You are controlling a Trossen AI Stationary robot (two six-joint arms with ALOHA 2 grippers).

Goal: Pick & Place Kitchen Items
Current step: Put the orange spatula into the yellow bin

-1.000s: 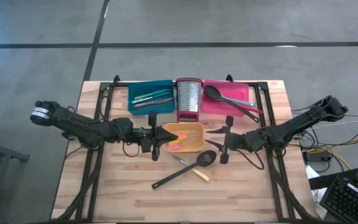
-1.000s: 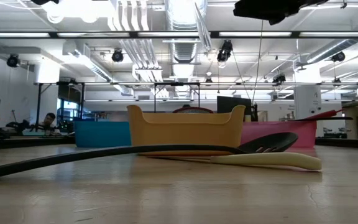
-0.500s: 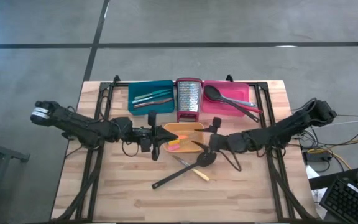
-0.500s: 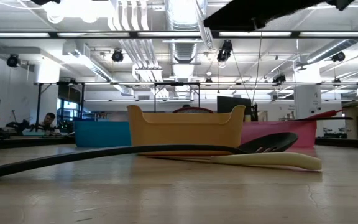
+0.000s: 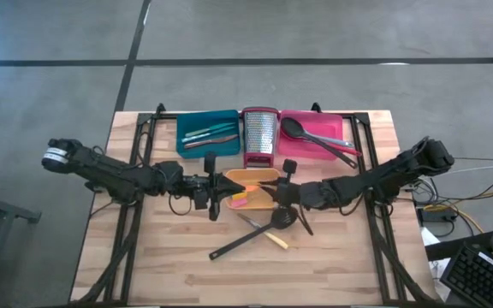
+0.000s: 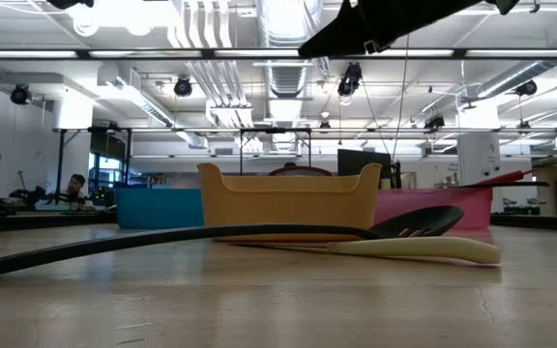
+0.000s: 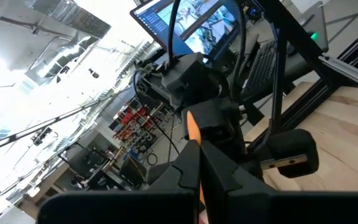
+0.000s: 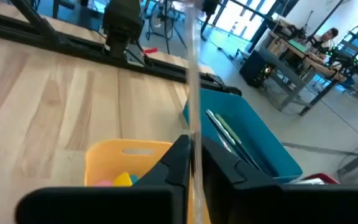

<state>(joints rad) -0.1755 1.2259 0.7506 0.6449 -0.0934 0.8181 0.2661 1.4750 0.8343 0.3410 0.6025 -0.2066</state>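
My left gripper (image 5: 219, 190) is shut on a thin orange-handled tool (image 7: 191, 126), held level above the left end of the orange tray (image 5: 264, 175). My right gripper (image 5: 274, 195) hovers over the tray's right end, facing the left one, and is shut on the tool's pale thin shaft (image 8: 194, 93). Tiny pink and yellow pieces (image 8: 120, 180) lie in the tray. A black slotted spatula (image 5: 255, 235) and a cream-handled tool (image 5: 270, 238) lie flat on the table in front of the tray. My left gripper pinches the orange handle (image 7: 189, 132) between its two fingers, coming level from the table's left, fingers along the tool. The tool is clear of the tray and table. My right gripper pinches the pale shaft (image 8: 195, 127) between its fingertips (image 8: 180, 152), coming about level from the table's right. The shaft runs straight on from the fingers toward the left gripper, clear of the tray.
At the far edge are a teal tray (image 5: 205, 128) with thin tools, a steel grater (image 5: 259, 137) lying flat and a pink tray (image 5: 315, 128) with black utensils. Bare wood lies toward the near edge (image 5: 229, 282).
My right gripper has travelled toward the table's left, out over the orange tray and up to the left gripper, sinking slightly, and has shut on the free end of the thin tool. My left gripper has kept still with the tool.
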